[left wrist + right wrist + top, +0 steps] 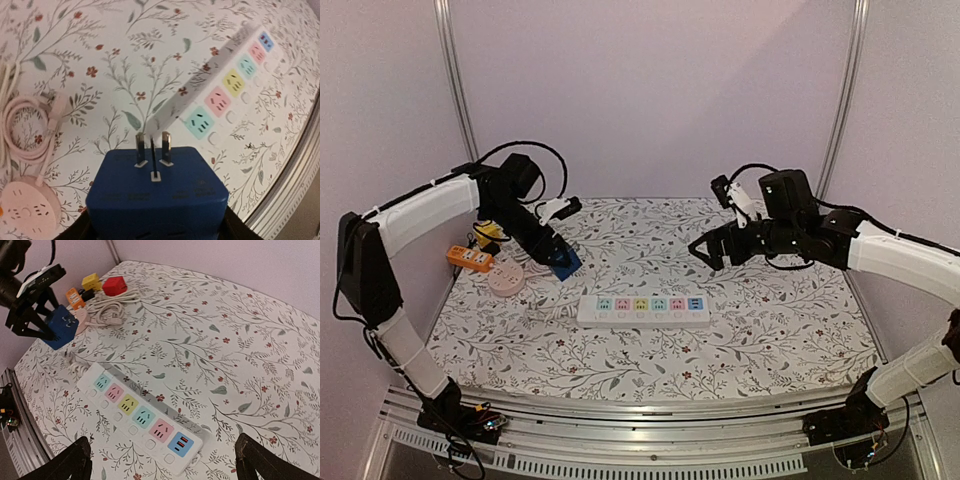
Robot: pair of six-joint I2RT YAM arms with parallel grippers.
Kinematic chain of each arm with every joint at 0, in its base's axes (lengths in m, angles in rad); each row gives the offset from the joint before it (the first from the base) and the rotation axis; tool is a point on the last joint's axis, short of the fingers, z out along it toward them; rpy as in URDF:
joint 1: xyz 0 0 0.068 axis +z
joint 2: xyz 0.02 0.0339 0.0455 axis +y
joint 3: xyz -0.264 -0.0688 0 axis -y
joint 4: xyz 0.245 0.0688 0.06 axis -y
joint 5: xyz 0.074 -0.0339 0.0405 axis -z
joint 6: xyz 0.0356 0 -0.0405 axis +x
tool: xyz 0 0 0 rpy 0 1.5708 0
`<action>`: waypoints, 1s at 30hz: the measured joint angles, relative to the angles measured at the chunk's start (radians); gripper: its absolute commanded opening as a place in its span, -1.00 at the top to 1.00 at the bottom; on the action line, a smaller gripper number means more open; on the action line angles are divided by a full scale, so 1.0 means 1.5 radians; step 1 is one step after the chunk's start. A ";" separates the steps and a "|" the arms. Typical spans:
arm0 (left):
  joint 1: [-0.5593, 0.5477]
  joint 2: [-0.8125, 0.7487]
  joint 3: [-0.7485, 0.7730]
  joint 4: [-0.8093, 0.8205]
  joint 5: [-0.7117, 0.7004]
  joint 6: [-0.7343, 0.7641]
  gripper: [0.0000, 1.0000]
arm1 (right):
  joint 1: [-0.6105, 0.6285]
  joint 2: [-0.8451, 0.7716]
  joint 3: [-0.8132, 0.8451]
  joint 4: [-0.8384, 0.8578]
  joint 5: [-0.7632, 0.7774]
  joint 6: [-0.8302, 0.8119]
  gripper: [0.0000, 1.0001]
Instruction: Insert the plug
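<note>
- The blue plug (157, 200) fills the bottom of the left wrist view. It is a squarish block with rounded corners, and the left tool (560, 258) pinches it, with dark fingers (75, 231) pressed against its two flanks.
- The table (650, 350) carries a pale cloth printed with sprigs and small red flowers. The plug is at its left rear, and it is held clear of the cloth.
- The left arm (420, 215) rises from its base, bends at the elbow and reaches down and inward over the table's left side, wrist pitched downward.
- The right arm (900, 255) stretches in from the right with its wrist well above the cloth. The right tool (712, 250) has its fingers spread wide and holds nothing.
- The white power strip (643, 309) lies flat near the table's middle, just right of the plug and apart from it. It has a row of green, pink, yellow, green and pink sockets, with a blue one at the far end.
- A round pink socket hub (506, 278) with a coiled pink cord (25, 130) lies to the left of the plug.
- An orange adapter (468, 258), a red cube (114, 286) and a yellow cube (90, 280) sit in the left rear corner.
- The plug's metal prongs (166, 148), three in all, stick out of the face turned away from the wrist, toward the strip's green end socket.
</note>
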 measured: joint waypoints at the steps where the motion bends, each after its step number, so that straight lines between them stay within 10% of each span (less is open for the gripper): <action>1: -0.014 -0.015 0.030 -0.037 0.029 0.052 1.00 | 0.024 -0.002 0.008 0.015 -0.030 -0.042 -0.98; 9: -0.091 -0.093 0.166 -0.240 0.143 0.290 1.00 | 0.131 0.041 0.052 0.216 -0.242 -0.247 -0.98; 30: -0.208 -0.111 0.239 -0.283 0.168 0.330 1.00 | 0.221 0.276 0.150 0.450 -0.317 -0.127 -0.94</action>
